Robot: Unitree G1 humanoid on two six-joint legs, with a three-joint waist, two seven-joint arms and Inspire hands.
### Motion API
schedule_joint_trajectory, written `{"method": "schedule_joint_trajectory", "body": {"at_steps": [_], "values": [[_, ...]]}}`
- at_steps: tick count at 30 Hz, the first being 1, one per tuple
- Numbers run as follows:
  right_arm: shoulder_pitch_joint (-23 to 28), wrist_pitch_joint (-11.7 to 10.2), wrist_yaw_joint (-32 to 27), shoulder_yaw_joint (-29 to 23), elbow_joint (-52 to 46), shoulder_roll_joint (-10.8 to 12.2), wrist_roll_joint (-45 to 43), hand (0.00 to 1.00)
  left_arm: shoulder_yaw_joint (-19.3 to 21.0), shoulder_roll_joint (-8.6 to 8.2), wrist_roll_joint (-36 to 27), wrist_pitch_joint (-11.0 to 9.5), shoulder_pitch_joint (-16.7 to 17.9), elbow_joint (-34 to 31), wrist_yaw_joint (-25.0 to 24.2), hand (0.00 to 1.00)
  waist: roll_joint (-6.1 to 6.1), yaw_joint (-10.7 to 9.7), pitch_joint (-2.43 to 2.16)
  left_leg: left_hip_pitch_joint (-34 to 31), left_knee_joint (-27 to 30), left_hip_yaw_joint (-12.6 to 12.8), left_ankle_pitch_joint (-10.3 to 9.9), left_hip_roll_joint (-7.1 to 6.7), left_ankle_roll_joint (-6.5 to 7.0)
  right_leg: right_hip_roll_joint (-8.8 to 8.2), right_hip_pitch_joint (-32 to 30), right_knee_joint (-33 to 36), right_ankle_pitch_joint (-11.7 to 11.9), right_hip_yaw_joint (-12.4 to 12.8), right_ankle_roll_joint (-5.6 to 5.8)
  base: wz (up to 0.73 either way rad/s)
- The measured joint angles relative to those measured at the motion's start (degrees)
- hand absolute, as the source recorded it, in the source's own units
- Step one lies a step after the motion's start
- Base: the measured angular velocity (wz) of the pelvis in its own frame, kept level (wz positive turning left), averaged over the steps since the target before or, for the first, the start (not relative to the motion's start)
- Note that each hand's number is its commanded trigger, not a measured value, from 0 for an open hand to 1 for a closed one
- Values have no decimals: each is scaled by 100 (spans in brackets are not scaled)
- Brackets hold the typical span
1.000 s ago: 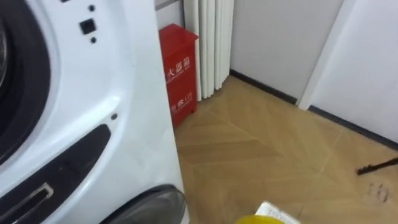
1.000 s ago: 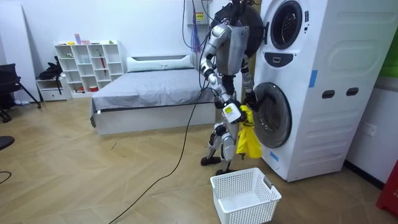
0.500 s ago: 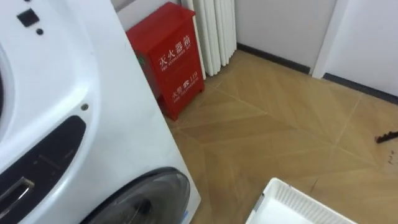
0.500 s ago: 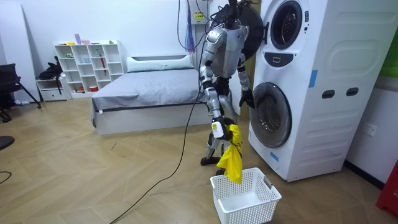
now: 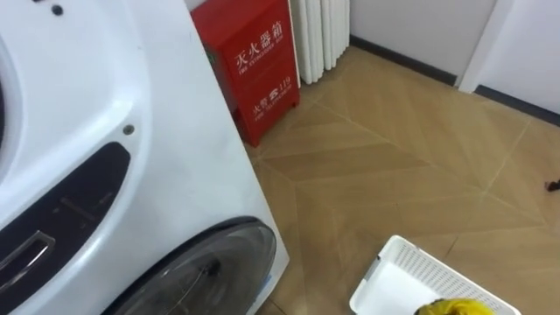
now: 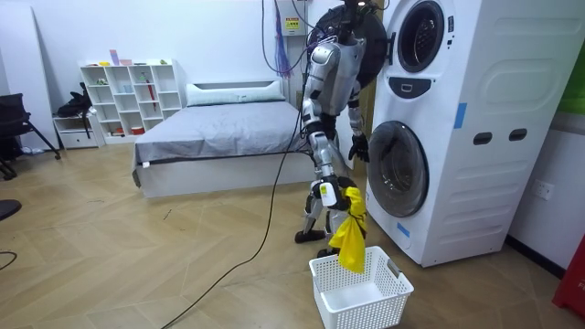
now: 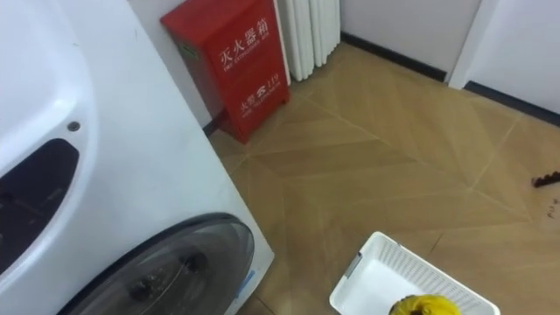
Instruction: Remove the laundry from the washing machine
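Left eye view: yellow garment (image 5: 446, 308) sits over the white basket (image 5: 394, 271).
Room view: right hand (image 6: 331, 194), fingers clamped on the garment, which hangs vertical with the basket directly beneath. Left hand (image 6: 359, 146) is by the washer door (image 6: 399, 169).

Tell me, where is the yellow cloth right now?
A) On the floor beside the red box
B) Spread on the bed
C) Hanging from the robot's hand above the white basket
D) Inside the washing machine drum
C: in the room view the yellow cloth hangs from the robot's right hand, just above the white basket.
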Motion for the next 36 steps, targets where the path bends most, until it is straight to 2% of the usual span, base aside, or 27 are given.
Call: {"method": "schedule_joint_trajectory", "body": {"at_steps": [6, 12, 21, 27, 33, 36], "values": [[-31, -2, -67, 8, 192, -8, 72, 0, -157, -9, -18, -1, -30, 4, 40, 0, -54, -6, 37, -38, 23, -77, 16, -9, 9, -19, -6, 17, -40, -11, 9, 8], [-10, -6, -113, 55, 258, -17, 263, 0, -209, -10, -213, -27, -53, 4, 84, 0, -68, -7, 38, -71, 50, -85, 16, 5, 8, -52, -13, -2, -40, -71, 7, 2], [173, -44, -94, 133, 468, -34, 445, 0, -212, -8, -215, -44, -45, 3, 100, 0, -34, -2, 11, -78, 50, -93, 16, 18, 8, -148, 6, -7, -57, -304, -29, 9], [201, -42, -94, 205, 476, -34, 406, 0, -203, -7, -211, 2, -23, 0, 101, 0, -25, 7, -2, -91, 65, -141, 18, 18, 10, -173, 10, -5, -59, -369, -32, 4], [191, -35, -99, 243, 630, -34, 293, 0, -196, 4, -210, 85, 40, -48, 101, 0, -58, 21, -16, -121, 96, -219, 40, 20, 14, -229, 5, 15, -85, -474, -61, 11], [191, -35, -104, 243, 667, -34, 208, 0, -193, 27, -210, 112, 102, -64, 101, 0, -131, 25, -41, -133, 95, -244, 57, 24, 7, -238, 6, 10, -85, -491, -69, 6]]}}
